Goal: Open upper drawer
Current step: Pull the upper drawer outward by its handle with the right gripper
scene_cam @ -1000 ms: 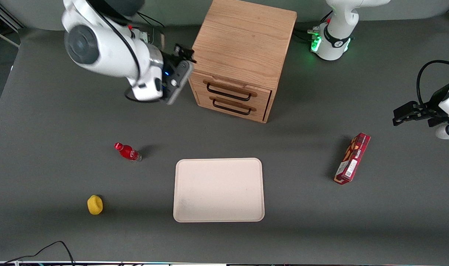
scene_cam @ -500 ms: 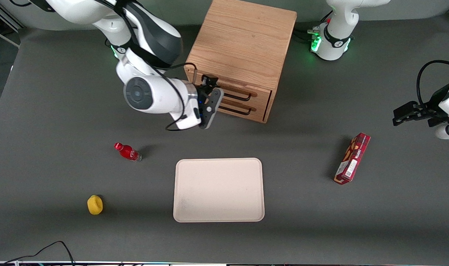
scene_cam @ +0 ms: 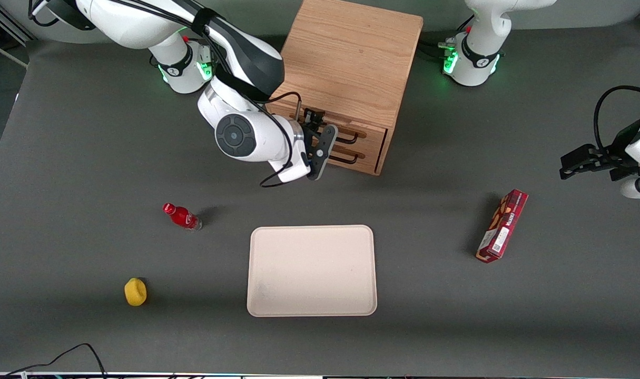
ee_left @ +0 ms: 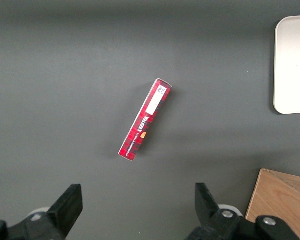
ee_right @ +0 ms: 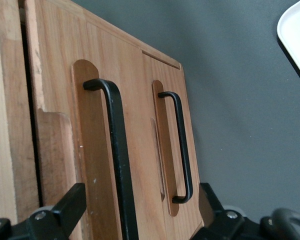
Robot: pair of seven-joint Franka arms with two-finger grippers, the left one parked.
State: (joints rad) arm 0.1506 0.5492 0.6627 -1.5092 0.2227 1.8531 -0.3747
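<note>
The light oak cabinet (scene_cam: 346, 58) stands at the back of the table, its two drawers facing the front camera. The upper drawer (scene_cam: 371, 136) sits flush with the one below it. My right gripper (scene_cam: 327, 139) is right in front of the drawer fronts and hides half of them. In the right wrist view the gripper (ee_right: 142, 205) is open, its two fingers standing one on each side of the upper drawer's black bar handle (ee_right: 117, 150) without touching it. The lower drawer's handle (ee_right: 182, 145) runs parallel beside it.
A cream tray (scene_cam: 312, 271) lies nearer the front camera than the cabinet. A red bottle (scene_cam: 181, 216) and a yellow object (scene_cam: 135, 291) lie toward the working arm's end. A red box (scene_cam: 502, 225) lies toward the parked arm's end, also seen as the red box (ee_left: 145, 120).
My gripper swung from beside the cabinet round to its drawer fronts and closed in on the upper handle. The drawers have not moved.
</note>
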